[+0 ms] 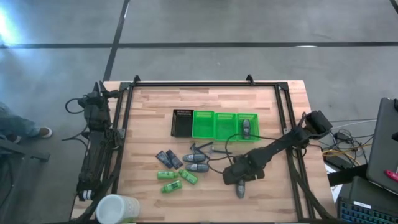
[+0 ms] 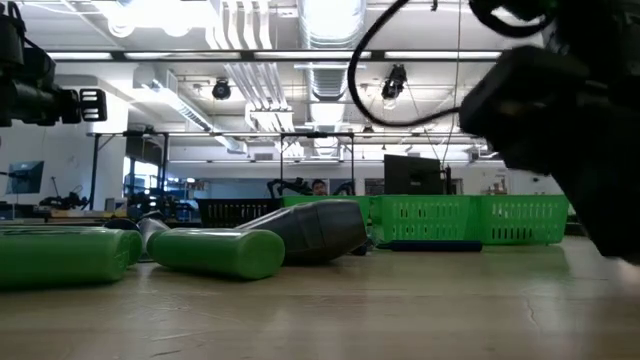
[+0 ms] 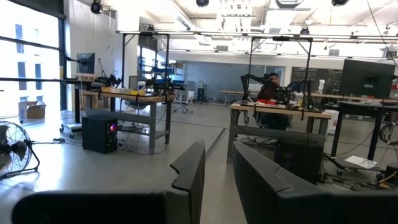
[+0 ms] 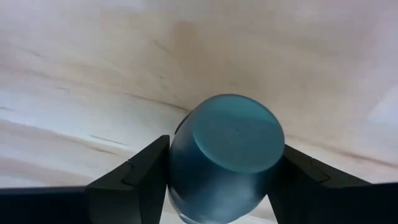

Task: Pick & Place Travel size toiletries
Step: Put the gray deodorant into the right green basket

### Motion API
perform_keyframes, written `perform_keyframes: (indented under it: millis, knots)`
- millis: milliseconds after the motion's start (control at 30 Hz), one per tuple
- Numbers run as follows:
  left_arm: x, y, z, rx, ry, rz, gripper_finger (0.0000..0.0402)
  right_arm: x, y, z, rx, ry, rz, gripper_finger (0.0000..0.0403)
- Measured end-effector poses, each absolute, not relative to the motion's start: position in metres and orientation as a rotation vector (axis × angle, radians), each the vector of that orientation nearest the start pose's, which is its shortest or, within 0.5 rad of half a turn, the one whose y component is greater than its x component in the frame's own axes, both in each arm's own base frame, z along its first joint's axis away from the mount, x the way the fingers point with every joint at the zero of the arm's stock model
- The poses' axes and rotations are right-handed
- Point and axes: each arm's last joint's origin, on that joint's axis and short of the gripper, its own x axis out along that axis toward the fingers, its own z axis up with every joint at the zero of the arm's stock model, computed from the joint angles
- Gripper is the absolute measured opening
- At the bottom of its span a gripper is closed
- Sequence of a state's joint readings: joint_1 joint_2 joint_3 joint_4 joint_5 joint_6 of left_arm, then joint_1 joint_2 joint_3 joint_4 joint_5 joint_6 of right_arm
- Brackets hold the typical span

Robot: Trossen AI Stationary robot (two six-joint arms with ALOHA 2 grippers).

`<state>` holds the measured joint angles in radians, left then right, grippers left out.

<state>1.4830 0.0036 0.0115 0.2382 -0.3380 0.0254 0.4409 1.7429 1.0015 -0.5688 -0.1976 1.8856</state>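
Our right gripper (image 4: pixel 225 171) holds narrowly the grey bottle (image 4: pixel 225 155), lying lengthwise ahead between the fingers (image 4: pixel 134 180).

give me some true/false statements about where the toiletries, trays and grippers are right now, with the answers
1. The right gripper has its fingers on either side of a grey bottle lying on the table. True.
2. All three green trays have nothing in them. False: one grey bottle lies in the tray nearest the right arm.
3. The black slotted tray stands beside the green trays, on the left arm's side. True.
4. The left gripper is reaching over the green tubes. False: the left arm is parked off the table's edge, its camera looking out into the room.
5. A white cup stands at the table's corner near the left arm. True.
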Motion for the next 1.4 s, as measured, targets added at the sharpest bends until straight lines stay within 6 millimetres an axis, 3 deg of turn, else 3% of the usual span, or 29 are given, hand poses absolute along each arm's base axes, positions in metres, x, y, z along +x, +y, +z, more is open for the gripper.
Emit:
perform_keyframes:
  millis: [167, 367, 533, 767, 933, 1133, 1400]
  knots:
    - [-0.001, 0.093, 0.190, 0.171, -0.215, 1.814, 0.0087, 0.271, 0.109, 0.187, 1.349, 1.205, -0.857, 0.0205]
    - [-0.001, 0.093, 0.190, 0.172, -0.215, 1.814, 0.0088, 0.244, 0.054, 0.232, 1.283, 1.039, -0.976, 0.0206]
    - [-0.001, 0.093, 0.190, 0.172, -0.215, 1.814, 0.0087, 0.227, 0.002, 0.243, 1.180, 1.036, -1.084, 0.0206]
    - [-0.001, 0.093, 0.189, 0.171, -0.215, 1.814, 0.0087, 0.224, -0.063, 0.238, 1.067, 1.024, -1.156, 0.0206]
    - [-0.001, 0.093, 0.189, 0.171, -0.214, 1.814, 0.0088, 0.230, -0.077, 0.227, 1.034, 1.098, -1.089, 0.0206]
    - [-0.001, 0.093, 0.189, 0.171, -0.214, 1.814, 0.0087, 0.247, -0.082, 0.210, 1.035, 1.116, -1.041, 0.0207]
    - [-0.001, 0.093, 0.189, 0.171, -0.214, 1.814, 0.0088, 0.252, -0.083, 0.197, 1.033, 1.168, -1.060, 0.0219]
